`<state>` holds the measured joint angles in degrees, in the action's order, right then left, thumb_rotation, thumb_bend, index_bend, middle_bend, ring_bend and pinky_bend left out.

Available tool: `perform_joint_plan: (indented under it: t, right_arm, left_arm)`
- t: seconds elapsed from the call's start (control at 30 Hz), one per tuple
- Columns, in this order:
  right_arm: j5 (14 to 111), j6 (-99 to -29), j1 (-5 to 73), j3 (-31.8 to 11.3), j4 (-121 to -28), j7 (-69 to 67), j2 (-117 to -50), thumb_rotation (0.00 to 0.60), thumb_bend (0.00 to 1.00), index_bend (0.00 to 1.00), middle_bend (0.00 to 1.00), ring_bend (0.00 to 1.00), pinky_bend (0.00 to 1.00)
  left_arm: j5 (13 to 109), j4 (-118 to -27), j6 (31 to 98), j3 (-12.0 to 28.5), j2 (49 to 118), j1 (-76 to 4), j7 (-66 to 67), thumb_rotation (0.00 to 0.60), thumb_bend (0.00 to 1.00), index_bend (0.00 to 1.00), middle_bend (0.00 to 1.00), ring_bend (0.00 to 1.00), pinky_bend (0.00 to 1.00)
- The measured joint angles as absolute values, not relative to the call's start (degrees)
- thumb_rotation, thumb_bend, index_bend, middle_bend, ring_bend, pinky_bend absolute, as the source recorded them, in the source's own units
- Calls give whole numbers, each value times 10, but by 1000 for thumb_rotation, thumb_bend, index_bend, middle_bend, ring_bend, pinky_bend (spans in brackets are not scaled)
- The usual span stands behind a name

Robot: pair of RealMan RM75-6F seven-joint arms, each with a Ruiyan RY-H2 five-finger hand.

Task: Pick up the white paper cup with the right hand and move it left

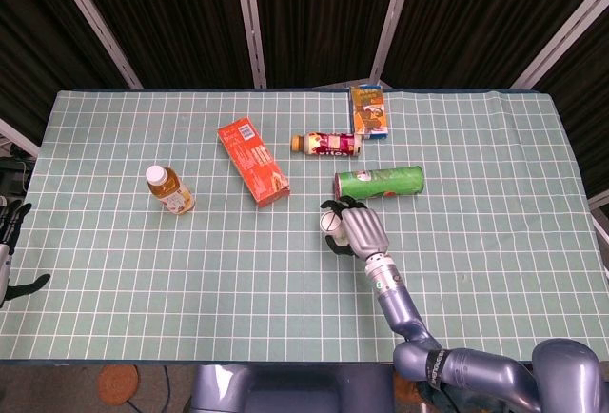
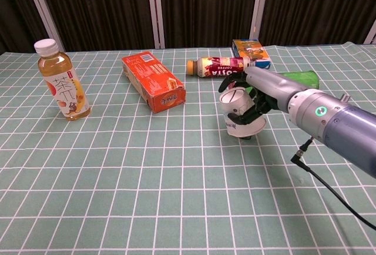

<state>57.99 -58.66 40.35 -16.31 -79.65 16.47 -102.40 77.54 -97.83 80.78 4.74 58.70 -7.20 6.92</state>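
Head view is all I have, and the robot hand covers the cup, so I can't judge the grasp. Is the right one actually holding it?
Observer: Yes. In the chest view the right robot hand wraps the white paper cup from the side, its dark fingers curled round the wall.
Operator: Is the cup upright?
Observer: Tilted; its closed base leans up and toward the left.
Operator: What lies directly behind it?
Observer: The green can, on its side.
Operator: Anything under the cup?
Observer: A small dark thing shows below it; I cannot tell what.
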Motion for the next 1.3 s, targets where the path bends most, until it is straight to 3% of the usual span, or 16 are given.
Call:
perform_joint_plan:
  t: [0.17,0.33,0.43,0.7,1.07,1.3]
  right_arm:
    - [585,-580,403,-152,-795,169,-1015,600,292,97,71,0,91]
    - [586,-577,400,-147,-808,172,-1002,600,283,32,8,0,21]
    - [592,-581,396,-143,-824,172,-991,600,248,15,0,0,0]
    - [651,-619,365,-121,-895,157,-921,600,3,7,0,0,0]
    - [812,-751,265,-50,-947,99,-743,600,0,0,0,0,0]
    - [850,-852,184,-17,-942,92,-690,600,0,0,0,0,0]
  left_arm:
    - [774,-979,807,47,587,-72,71,600,0,0,0,0,0]
    - [773,-980,804,47,587,-73,71,600,0,0,0,0,0]
    - [774,-982,805,47,586,-73,70,600,0,0,0,0,0]
    - [780,-984,812,46,582,-70,62,600,0,0,0,0,0]
    - [817,-973,854,38,593,-56,75,600,0,0,0,0,0]
    - [830,-974,870,32,595,-46,71,600,0,0,0,0,0]
